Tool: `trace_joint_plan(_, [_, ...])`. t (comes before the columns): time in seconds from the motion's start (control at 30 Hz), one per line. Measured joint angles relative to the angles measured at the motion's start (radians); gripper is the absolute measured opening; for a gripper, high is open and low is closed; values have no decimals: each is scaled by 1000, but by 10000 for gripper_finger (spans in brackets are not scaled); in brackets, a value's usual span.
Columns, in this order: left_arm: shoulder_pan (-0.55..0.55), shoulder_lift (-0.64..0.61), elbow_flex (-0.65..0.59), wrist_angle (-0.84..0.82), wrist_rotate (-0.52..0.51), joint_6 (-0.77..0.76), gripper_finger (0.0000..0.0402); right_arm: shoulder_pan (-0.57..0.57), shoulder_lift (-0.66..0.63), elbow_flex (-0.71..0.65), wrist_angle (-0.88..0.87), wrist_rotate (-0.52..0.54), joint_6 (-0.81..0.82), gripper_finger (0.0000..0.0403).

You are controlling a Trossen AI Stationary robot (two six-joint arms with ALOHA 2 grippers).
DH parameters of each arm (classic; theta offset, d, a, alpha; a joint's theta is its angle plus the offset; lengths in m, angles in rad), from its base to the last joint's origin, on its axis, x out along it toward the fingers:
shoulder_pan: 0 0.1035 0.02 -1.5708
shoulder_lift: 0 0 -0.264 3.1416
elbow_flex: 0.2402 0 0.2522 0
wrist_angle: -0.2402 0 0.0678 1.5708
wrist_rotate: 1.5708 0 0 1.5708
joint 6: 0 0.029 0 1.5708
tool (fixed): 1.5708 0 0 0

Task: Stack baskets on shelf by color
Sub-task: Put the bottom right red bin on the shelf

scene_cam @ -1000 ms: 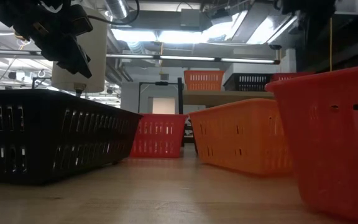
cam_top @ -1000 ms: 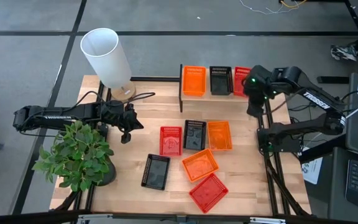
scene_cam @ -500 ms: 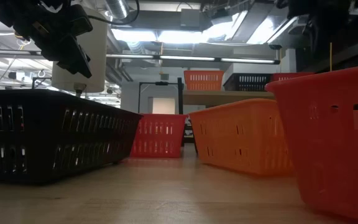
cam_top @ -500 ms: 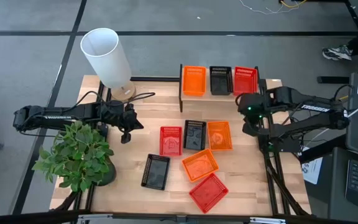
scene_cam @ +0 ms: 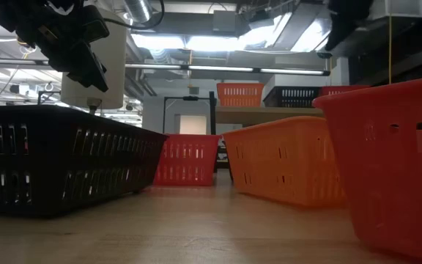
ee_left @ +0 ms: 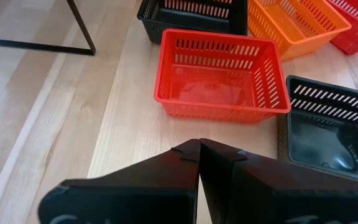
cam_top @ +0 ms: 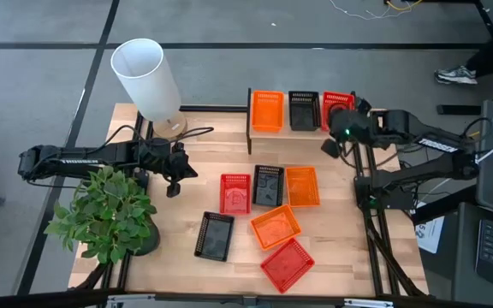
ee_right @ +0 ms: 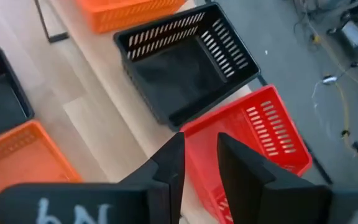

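Three baskets stand in a row on the shelf point(cam_top: 251, 128): orange point(cam_top: 268, 111), black point(cam_top: 303, 109) and red point(cam_top: 339, 103). Several more rest on the table: red point(cam_top: 235, 193), black point(cam_top: 268, 184), orange point(cam_top: 302, 186), orange point(cam_top: 275, 227), black point(cam_top: 215, 235), red point(cam_top: 287, 263). My right gripper point(ee_right: 197, 155) is open and holds nothing. It hovers by the shelf's right end, slanting down over the shelf's red basket point(ee_right: 253, 143) and black basket point(ee_right: 185, 68). My left gripper point(ee_left: 199, 149) is shut and holds nothing. It hangs above the table, left of the red basket point(ee_left: 219, 78).
A white lamp point(cam_top: 148, 77) stands at the table's far left. A potted plant point(cam_top: 105, 214) fills the near left corner. Bare wood lies between the left gripper point(cam_top: 175, 184) and the baskets. A person's shoe point(cam_top: 456, 75) shows beyond the table's right side.
My right gripper is back at the shelf's right end, where it covers part of the red basket. It swung toward the table's near edge, then back toward the shelf, turning and tipping as it went. The red basket stays on the shelf, now partly hidden.
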Motion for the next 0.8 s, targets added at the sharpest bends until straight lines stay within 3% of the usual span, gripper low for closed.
trace_joint_plan(0.37, [0,0,0,0,0,0,0,-325,156,82,-26,-199,-191,94])
trace_joint_plan(0.6, [0,0,0,0,0,0,0,-430,216,82,-119,-142,-190,94])
trace_joint_plan(0.8, [0,0,0,0,0,1,0,-443,257,83,-178,-153,-279,94])
